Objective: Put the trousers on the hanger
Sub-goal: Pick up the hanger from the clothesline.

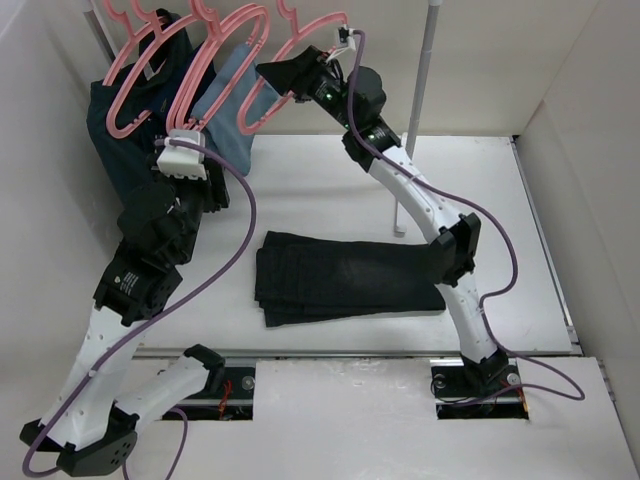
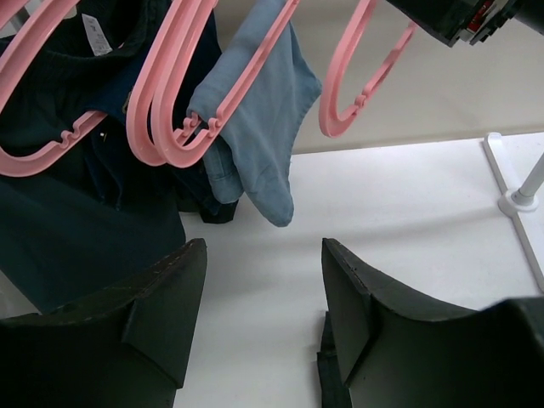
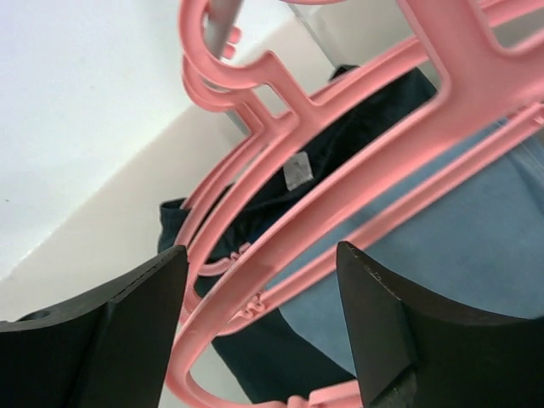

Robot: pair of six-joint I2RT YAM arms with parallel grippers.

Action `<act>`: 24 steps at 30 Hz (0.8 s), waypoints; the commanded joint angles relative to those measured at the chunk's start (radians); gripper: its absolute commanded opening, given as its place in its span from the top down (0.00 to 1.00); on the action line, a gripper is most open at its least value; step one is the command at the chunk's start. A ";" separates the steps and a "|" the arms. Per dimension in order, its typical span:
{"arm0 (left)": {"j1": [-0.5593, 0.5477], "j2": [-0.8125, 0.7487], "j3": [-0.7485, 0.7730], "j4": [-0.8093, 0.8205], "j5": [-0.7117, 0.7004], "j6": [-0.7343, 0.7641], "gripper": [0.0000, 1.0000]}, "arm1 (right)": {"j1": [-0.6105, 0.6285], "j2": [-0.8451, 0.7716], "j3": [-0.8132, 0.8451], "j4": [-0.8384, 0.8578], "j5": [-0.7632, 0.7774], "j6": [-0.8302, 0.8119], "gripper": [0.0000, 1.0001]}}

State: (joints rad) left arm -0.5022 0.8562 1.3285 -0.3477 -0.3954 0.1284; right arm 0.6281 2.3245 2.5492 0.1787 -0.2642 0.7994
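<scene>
The black trousers (image 1: 345, 275) lie folded flat on the white table, between the two arms. Several pink hangers hang from a rail at the back left. My right gripper (image 1: 280, 72) is raised to the rightmost, bare hanger (image 1: 300, 40). In the right wrist view this gripper (image 3: 262, 255) is open, with the hanger's (image 3: 293, 251) pink arm passing between the jaws and no grip on it. My left gripper (image 1: 190, 160) is below the hangers. It is open and empty (image 2: 263, 246) above bare table. The bare hanger (image 2: 333, 132) hangs ahead of it.
A dark teal-navy garment (image 1: 120, 130) and a light blue garment (image 1: 235, 110) hang on other pink hangers at the back left. The rack's pole (image 1: 425, 70) stands at the back; its base (image 2: 518, 200) rests on the table. White walls enclose the table.
</scene>
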 commanded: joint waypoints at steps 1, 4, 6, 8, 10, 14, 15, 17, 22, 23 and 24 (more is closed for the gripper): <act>0.013 -0.022 -0.020 0.047 0.003 0.000 0.47 | 0.036 0.022 0.069 0.125 0.035 0.040 0.21; 0.013 -0.031 -0.029 0.047 0.003 0.000 0.47 | 0.045 0.033 0.056 0.134 0.106 0.108 0.20; 0.013 -0.031 -0.040 0.056 0.003 0.000 0.47 | 0.045 0.044 0.036 0.134 0.117 0.164 0.20; 0.013 -0.031 -0.049 0.056 0.003 0.000 0.47 | 0.045 0.059 0.045 0.134 0.129 0.185 0.19; 0.013 -0.042 -0.049 0.056 0.003 0.000 0.47 | 0.045 0.094 0.057 0.159 0.154 0.227 0.18; 0.013 -0.042 -0.058 0.056 0.003 0.000 0.47 | 0.045 0.151 0.088 0.341 0.175 0.313 0.20; 0.013 -0.042 -0.067 0.056 0.003 0.000 0.47 | 0.045 0.165 0.106 0.367 0.175 0.322 0.22; 0.013 -0.051 -0.068 0.056 0.003 0.000 0.47 | 0.054 0.188 0.161 0.378 0.175 0.322 0.22; 0.013 -0.051 -0.078 0.075 -0.008 0.000 0.47 | 0.064 0.179 0.123 0.415 0.184 0.322 0.19; 0.013 -0.051 -0.078 0.075 -0.008 0.000 0.47 | 0.064 0.179 0.123 0.415 0.175 0.313 0.19; 0.013 -0.051 -0.078 0.075 -0.008 0.000 0.47 | 0.064 0.168 0.123 0.424 0.175 0.313 0.19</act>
State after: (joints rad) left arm -0.4950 0.8196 1.2564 -0.3309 -0.3958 0.1295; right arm 0.6781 2.5389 2.6366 0.4850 -0.0959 1.1038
